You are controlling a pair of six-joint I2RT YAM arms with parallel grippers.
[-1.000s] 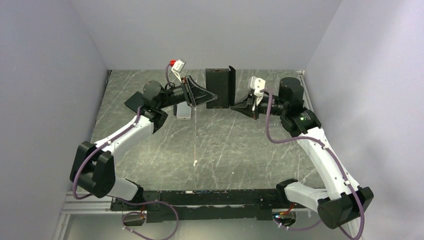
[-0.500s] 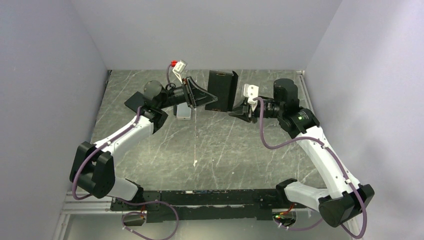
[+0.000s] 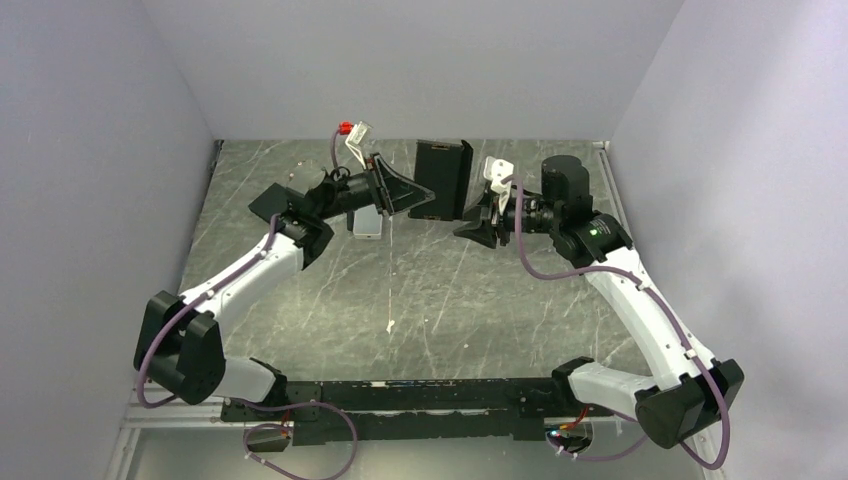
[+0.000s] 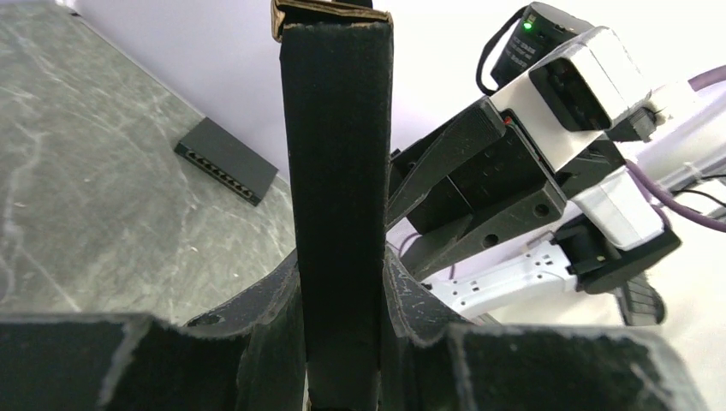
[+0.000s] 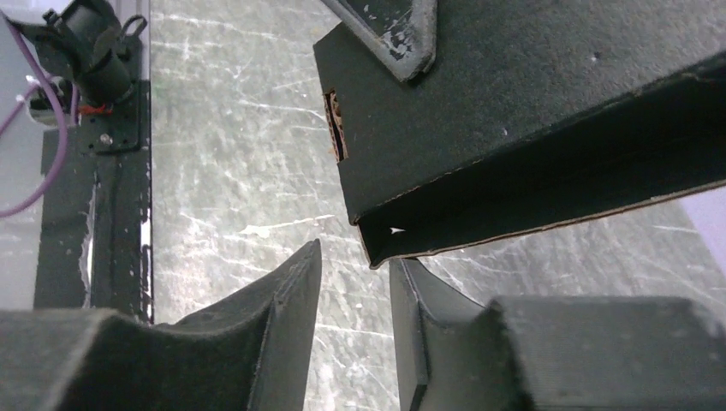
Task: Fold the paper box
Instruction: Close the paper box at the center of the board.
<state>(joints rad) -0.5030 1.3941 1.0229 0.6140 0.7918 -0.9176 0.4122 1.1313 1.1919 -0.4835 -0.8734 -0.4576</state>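
Note:
The paper box (image 3: pixel 443 177) is matte black and stands up off the table at the back middle. My left gripper (image 3: pixel 424 205) is shut on its lower left edge. In the left wrist view the box's narrow edge (image 4: pixel 338 163) rises between the two fingers of the left gripper (image 4: pixel 340 278), which press on both of its sides. My right gripper (image 3: pixel 468 229) is open just right of the box's lower corner. In the right wrist view the right gripper (image 5: pixel 355 265) holds nothing, and the box's hollow corner (image 5: pixel 514 120) hangs just above its right finger.
A small silver-grey case (image 3: pixel 367 222) lies on the marble table (image 3: pixel 420 290) under the left wrist. A flat black slab (image 4: pixel 227 160) lies near the back wall. Walls close in the table at the left, back and right.
My right gripper has opened, let go of the box's right side and dropped slightly toward the table. The box's right flap, which stuck up before, still sticks up. The left gripper keeps its hold.

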